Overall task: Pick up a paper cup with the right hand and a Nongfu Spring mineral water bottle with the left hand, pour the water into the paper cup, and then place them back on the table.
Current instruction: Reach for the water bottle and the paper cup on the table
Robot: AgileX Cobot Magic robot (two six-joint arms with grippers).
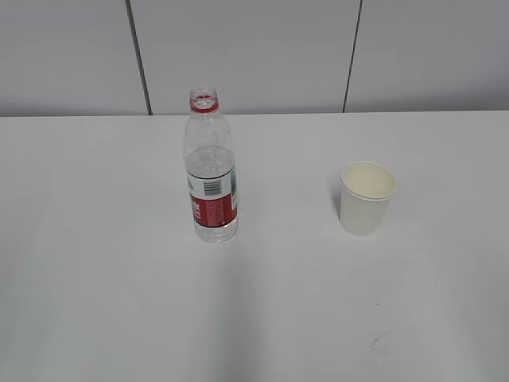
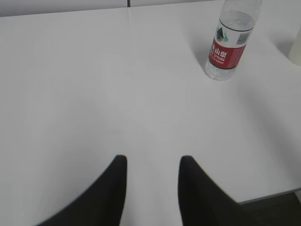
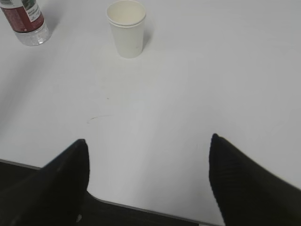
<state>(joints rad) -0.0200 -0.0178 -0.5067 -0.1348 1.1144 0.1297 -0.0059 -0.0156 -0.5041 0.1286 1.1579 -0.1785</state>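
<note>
The water bottle stands upright and uncapped, left of centre on the white table. The paper cup stands upright to its right. Neither arm shows in the exterior view. In the left wrist view my left gripper is open and empty near the table's front edge, with the bottle far ahead to the right. In the right wrist view my right gripper is wide open and empty over the front edge, with the cup ahead and the bottle at the upper left.
A grey panelled wall runs behind the table. A faint dark scuff mark lies near the front right. The table's front edge runs below my right gripper.
</note>
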